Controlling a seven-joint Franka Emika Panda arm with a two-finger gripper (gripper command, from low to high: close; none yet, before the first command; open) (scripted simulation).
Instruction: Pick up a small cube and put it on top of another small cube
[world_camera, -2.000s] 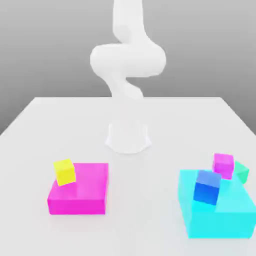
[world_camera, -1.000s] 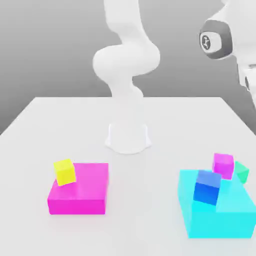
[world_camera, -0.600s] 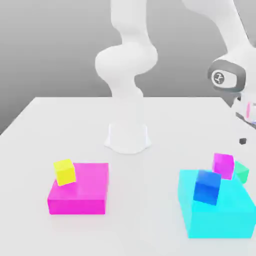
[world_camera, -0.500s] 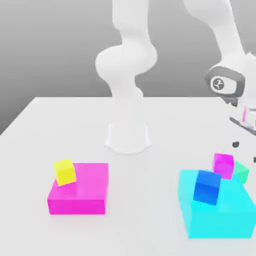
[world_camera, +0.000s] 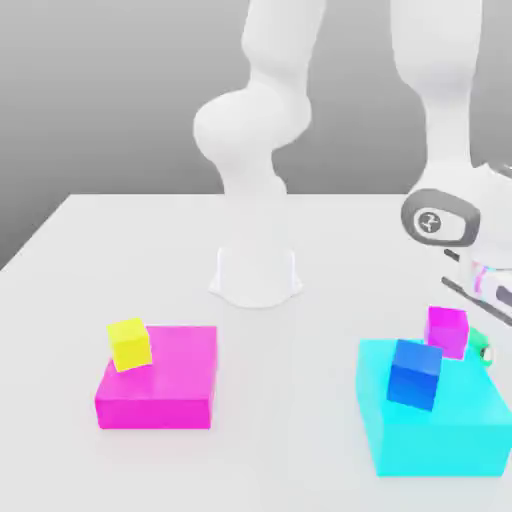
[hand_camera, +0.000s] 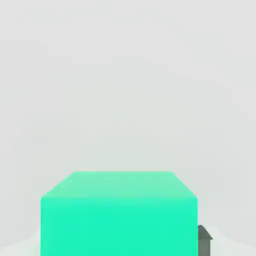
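I see hand (world_camera: 487, 345) clamped on small cube (hand_camera: 119, 214), low beside cyan block (world_camera: 432, 420), near desk (world_camera: 150, 250) edge.

The exterior view looks from in front of the tabletop (world_camera: 60, 260), raised and tilted down, facing the arm's base (world_camera: 256, 275) at twelve o'clock, far enough to take in the whole spread of blocks. The hand view sits very close over the teal cube (hand_camera: 119, 214), facing the tabletop. Both share that cube, at four o'clock in the exterior view (world_camera: 481, 347).
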